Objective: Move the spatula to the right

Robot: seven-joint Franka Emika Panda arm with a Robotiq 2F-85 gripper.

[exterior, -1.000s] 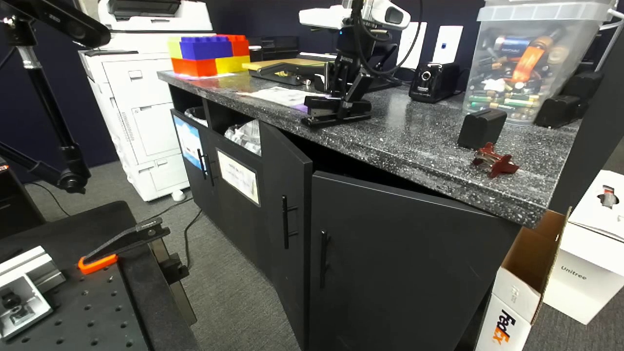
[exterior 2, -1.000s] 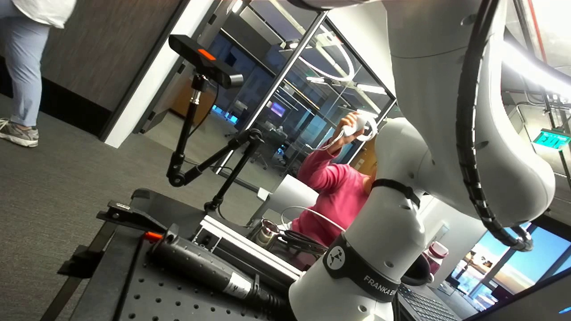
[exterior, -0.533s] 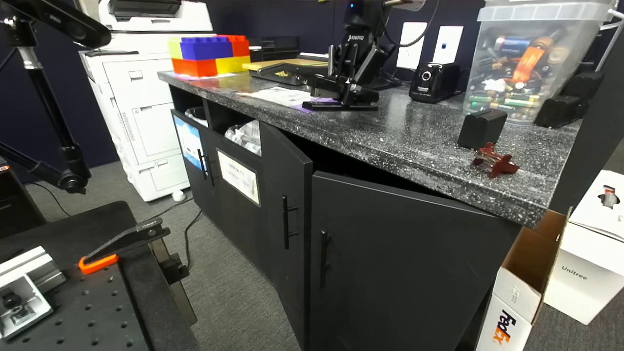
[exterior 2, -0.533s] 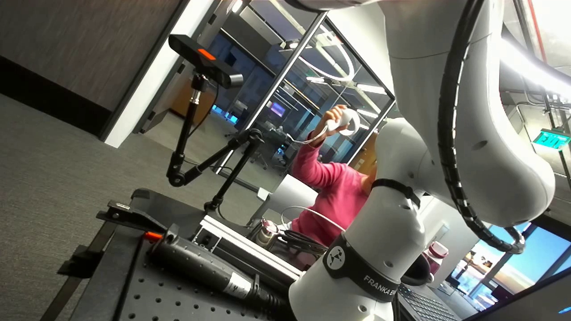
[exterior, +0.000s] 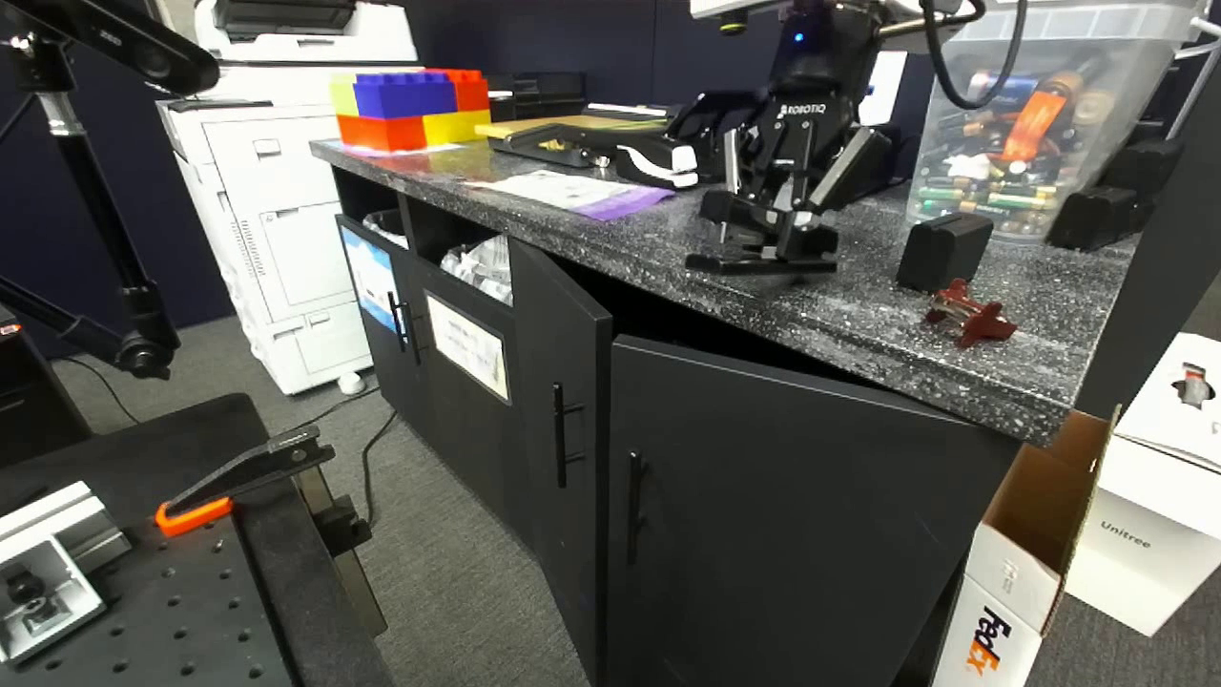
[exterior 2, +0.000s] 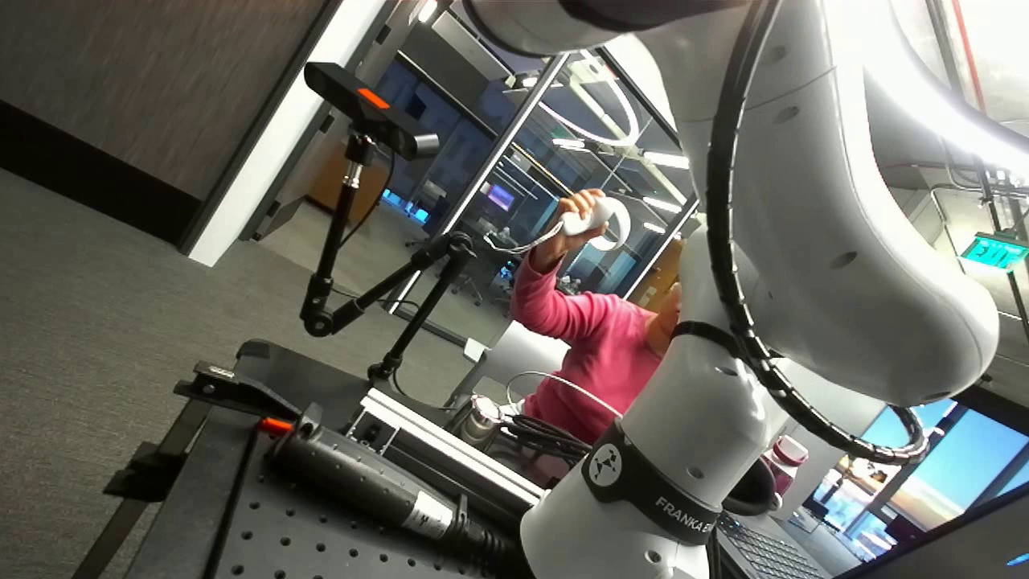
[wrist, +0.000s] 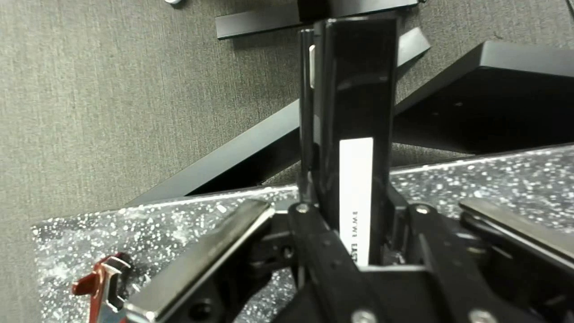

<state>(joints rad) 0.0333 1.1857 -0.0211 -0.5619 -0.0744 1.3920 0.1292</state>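
Since a moment ago the tool (wrist: 352, 202) has moved on over the desk (exterior: 858, 315), jaws clamped on the spatula (wrist: 358, 116), by its looks rather a stapler. In an exterior view the shift is rightward: the paper (exterior: 572, 194) is now left of the tool, the clip (exterior: 975, 321) ahead to its right. The carry seems well under way; letting go remains.
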